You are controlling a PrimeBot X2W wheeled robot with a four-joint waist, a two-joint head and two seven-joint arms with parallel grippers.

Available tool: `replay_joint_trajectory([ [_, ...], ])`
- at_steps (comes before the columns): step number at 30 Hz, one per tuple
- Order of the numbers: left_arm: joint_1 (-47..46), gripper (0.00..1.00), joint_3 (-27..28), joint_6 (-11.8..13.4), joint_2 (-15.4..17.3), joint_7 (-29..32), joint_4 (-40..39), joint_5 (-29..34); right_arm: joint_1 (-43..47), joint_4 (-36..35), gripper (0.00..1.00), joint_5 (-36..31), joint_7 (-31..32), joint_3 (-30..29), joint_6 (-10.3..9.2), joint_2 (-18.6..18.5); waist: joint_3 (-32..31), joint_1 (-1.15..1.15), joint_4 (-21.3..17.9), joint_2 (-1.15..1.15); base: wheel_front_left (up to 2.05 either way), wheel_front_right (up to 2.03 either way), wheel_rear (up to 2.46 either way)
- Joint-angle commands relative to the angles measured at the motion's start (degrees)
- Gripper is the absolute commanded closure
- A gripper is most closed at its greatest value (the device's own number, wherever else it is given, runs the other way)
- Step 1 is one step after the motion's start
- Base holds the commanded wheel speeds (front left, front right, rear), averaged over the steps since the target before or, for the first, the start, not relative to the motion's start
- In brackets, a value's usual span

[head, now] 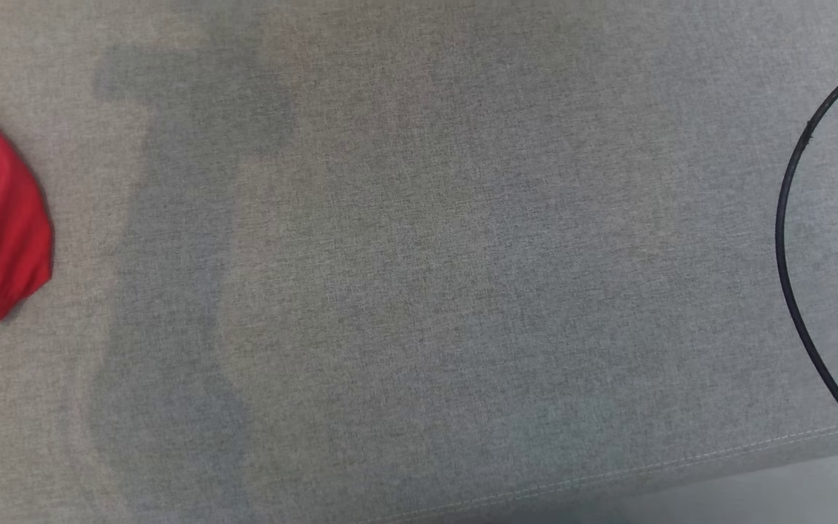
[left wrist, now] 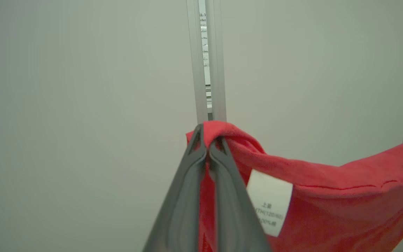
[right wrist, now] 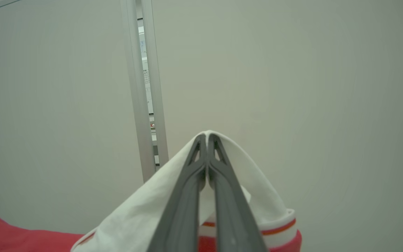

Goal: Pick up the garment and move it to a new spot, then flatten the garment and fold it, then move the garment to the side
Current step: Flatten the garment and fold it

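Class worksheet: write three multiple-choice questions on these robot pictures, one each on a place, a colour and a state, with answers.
1. In the head view the black cable lies at the: A left edge B right edge C centre.
2. The part of the garment in the right gripper is: A white B blue C black.
3. The left gripper is: A wide open B shut on the garment C shut on nothing.
Answers: 1 B, it curves down the right edge; 2 A, white cloth wraps the gripper; 3 B, red cloth is pinched in it.

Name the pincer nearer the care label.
Left. The left pincer clamps the garment right beside its care label; the right pincer clamps a white part farther off.
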Motion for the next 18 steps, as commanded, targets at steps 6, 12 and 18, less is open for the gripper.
replay_joint_trajectory([
  [6, 6.88, 1.00, -2.90, -0.13, 1.33, -2.32, 0.23, -5.03, 7.73, -1.56, 1.00, 4.49, -1.16, 2.80, 0.02, 0.03, 0.67, -0.01, -1.35, 0.00, 0.00, 0.00, 0.00],
  [12, 22.41, 1.00, 2.05, -0.13, 2.38, -2.72, -5.67, -6.67, 26.36, -11.33, 1.00, 6.62, -1.22, 3.25, 0.02, -2.02, -3.97, -0.01, -2.13, 0.00, 0.00, 0.00, 0.00],
  [18, 45.21, 1.00, 11.91, 1.54, 0.59, -2.69, -15.66, -2.52, 48.61, -22.00, 1.00, 8.02, -1.23, -0.14, 0.02, -3.03, -8.89, -0.01, -2.92, 0.00, 0.00, 0.00, 0.00],
])
